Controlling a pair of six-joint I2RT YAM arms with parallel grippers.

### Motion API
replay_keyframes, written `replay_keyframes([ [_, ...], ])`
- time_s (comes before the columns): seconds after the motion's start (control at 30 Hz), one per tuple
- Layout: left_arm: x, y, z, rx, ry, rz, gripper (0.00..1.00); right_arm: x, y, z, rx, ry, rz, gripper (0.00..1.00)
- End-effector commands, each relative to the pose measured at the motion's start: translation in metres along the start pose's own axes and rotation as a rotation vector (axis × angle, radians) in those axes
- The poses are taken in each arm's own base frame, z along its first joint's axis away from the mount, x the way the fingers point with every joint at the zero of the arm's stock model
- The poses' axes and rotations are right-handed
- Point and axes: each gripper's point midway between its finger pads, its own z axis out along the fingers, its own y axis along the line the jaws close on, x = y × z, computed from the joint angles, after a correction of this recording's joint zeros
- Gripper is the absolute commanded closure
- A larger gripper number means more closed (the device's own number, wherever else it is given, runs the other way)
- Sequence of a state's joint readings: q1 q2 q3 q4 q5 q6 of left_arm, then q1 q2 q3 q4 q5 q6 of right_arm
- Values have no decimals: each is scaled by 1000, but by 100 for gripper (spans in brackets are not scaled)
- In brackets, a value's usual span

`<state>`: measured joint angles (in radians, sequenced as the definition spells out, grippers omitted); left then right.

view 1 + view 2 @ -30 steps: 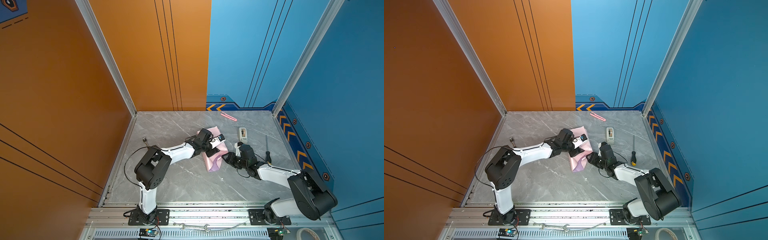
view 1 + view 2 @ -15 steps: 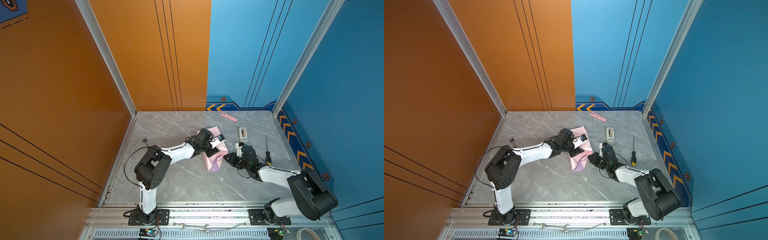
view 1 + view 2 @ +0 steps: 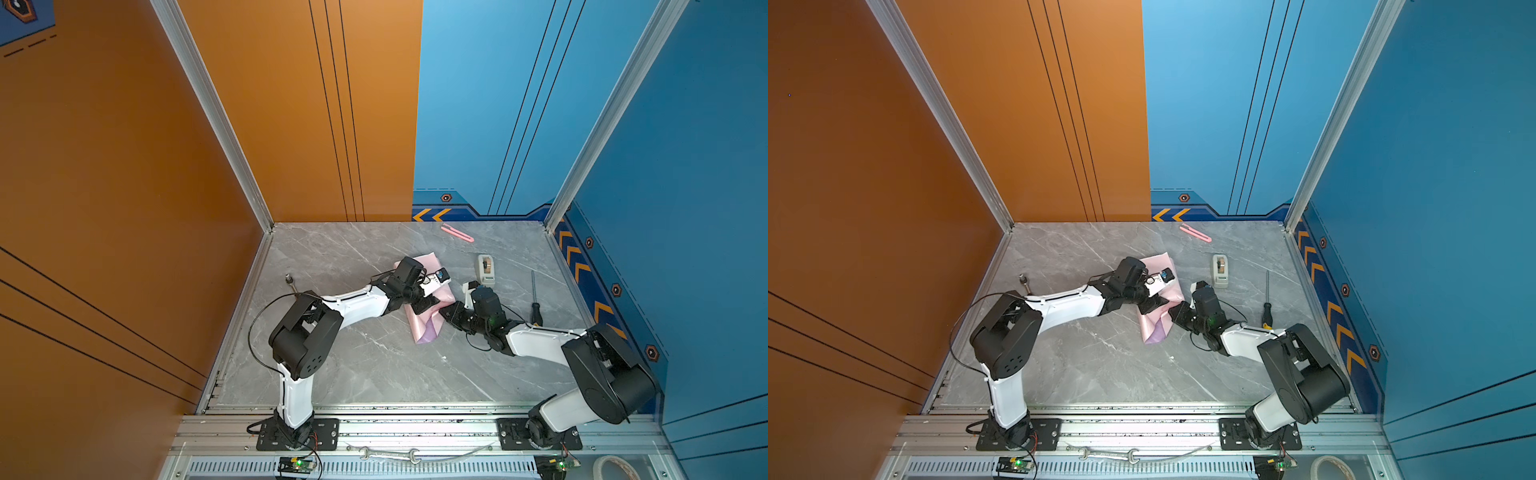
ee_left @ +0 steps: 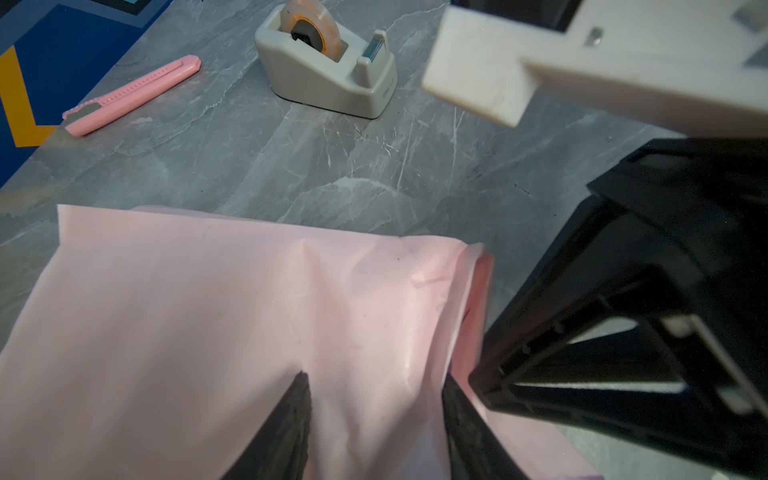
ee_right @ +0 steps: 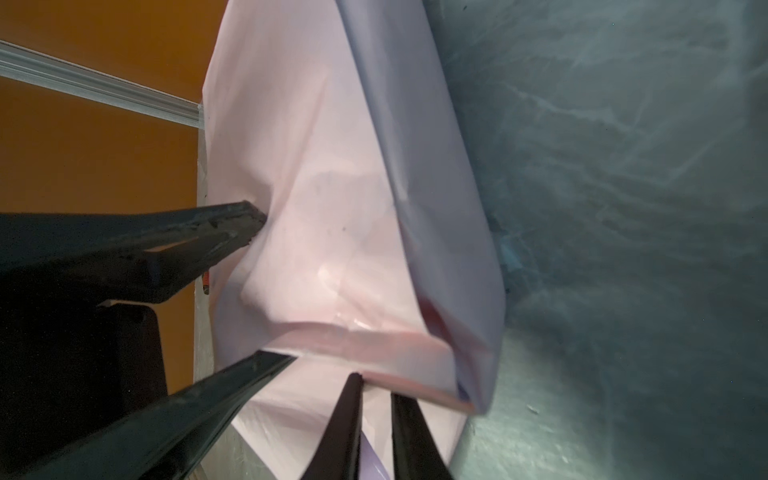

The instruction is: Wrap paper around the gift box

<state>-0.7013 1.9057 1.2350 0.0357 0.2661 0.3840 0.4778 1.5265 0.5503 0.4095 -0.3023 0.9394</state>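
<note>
Grey marbled table (image 3: 374,374), orange and blue walls around it. Mid-table lies a thin, creased sheet of paper (image 3: 422,330), pale pink with lilac showing at its near end, folded into a bundle. The flat dark gift box is hidden from me; the paper covers whatever is inside.

The left tool (image 4: 376,395) reaches in from the left, half spread, its black fingers (image 5: 232,220) pressing into the bundle on two sides and gripping it. The right tool (image 5: 374,386) comes in at the bundle's near right edge, almost closed, nipping a flap of paper.

A beige plastic tape dispenser (image 3: 486,268) stands to the right, slightly farther off. A slim pink plastic cutter (image 3: 457,232) lies near the far wall, and a black-handled screwdriver (image 3: 535,299) lies toward the right edge.
</note>
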Motion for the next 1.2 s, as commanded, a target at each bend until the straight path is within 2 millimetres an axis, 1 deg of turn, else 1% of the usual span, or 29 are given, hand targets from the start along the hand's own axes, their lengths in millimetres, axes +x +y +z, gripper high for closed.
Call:
replay_keyframes([
  [0.0, 31, -13, 4, 55, 89, -43, 51, -1, -5, 6, 54, 1, -27, 83],
  [0.2, 31, -13, 5, 55, 88, -43, 51, 3, -9, 13, 89, 18, -40, 82],
  [0.4, 32, -13, 5, 54, 90, -44, 51, 7, -18, 19, 130, 36, -59, 76],
  [0.5, 31, -13, 5, 55, 89, -45, 51, 7, -18, 20, 133, 41, -71, 73],
  [0.67, 32, -13, 5, 55, 90, -44, 51, 6, -15, 22, 126, 35, -89, 71],
  [0.77, 32, -13, 6, 56, 90, -45, 51, 6, -17, 24, 137, 41, -91, 73],
  [0.9, 32, -13, 5, 56, 89, -45, 51, 11, -25, 27, 182, 67, -88, 77],
  [1.07, 33, -13, 6, 56, 92, -47, 51, 20, -44, 26, 266, 102, -75, 85],
  [1.17, 33, -13, 6, 54, 91, -47, 51, 22, -52, 22, 303, 107, -78, 87],
])
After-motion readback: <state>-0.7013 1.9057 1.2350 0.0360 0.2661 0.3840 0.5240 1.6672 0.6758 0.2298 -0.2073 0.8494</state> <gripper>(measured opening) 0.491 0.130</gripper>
